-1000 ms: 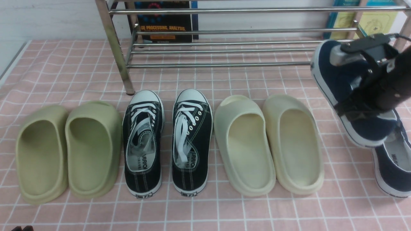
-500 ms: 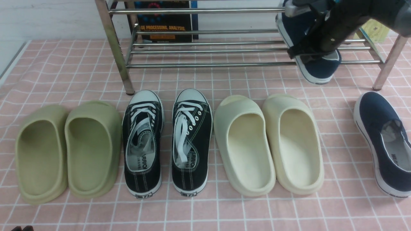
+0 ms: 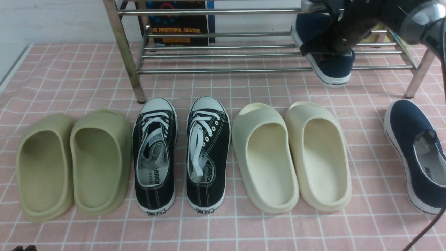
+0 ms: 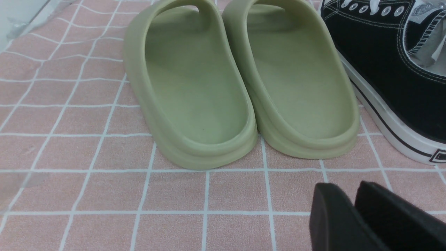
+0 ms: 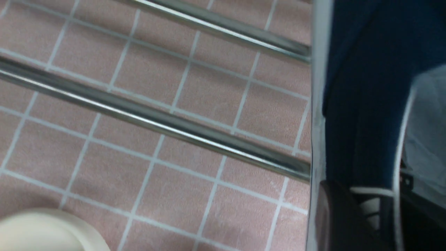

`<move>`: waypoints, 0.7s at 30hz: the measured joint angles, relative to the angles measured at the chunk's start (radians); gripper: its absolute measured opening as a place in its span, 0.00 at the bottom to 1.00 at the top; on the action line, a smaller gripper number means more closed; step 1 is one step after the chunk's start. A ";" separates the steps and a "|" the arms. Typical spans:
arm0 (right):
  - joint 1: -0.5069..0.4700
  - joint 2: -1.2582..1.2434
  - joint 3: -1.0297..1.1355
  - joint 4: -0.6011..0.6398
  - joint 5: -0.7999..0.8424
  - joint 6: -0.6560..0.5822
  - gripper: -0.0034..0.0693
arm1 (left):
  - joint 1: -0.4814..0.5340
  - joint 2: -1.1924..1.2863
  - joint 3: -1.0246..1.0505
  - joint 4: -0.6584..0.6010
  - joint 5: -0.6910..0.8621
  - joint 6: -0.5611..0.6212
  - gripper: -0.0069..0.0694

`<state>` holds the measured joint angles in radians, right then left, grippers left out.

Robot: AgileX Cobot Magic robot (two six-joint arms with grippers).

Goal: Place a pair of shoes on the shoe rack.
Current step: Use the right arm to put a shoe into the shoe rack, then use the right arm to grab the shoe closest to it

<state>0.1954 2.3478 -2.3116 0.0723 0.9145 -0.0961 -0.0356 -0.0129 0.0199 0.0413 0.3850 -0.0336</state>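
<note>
The right gripper (image 3: 327, 50), jaws loosening on one navy shoe (image 3: 336, 69), holds it tilted over the shoe rack (image 3: 226, 70) (the second navy shoe (image 3: 416, 153) lies on the surface (image 3: 69, 69)). It should level the sole across the bars before letting go. The left gripper (image 4: 355, 216) has its jaws part open, empty.

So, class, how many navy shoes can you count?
2. One navy shoe is in the right fingers at the rack; the other shoe lies on the cloth, far right. None seems hidden.

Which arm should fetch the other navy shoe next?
Right. The navy shoe lies at the cloth's far right, near the right gripper holding its mate at the rack; the left gripper sits by the green slippers.
</note>
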 joint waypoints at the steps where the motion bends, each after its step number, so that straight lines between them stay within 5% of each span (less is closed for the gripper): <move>1: 0.000 -0.002 0.000 0.003 0.000 0.000 0.33 | 0.000 0.000 0.000 0.000 0.000 0.000 0.27; 4: -0.002 -0.056 0.028 0.045 0.012 0.000 0.56 | 0.000 0.000 0.000 0.000 0.000 0.000 0.27; 8: -0.001 -0.171 0.078 0.030 0.024 0.000 0.69 | 0.000 0.000 0.000 0.000 0.000 0.000 0.28; 21: -0.148 -0.561 0.465 -0.072 0.203 0.119 0.72 | 0.000 0.000 0.000 0.000 0.000 0.000 0.29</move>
<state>0.0472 1.7872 -1.8469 0.0000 1.1171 0.0228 -0.0356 -0.0129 0.0199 0.0413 0.3850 -0.0336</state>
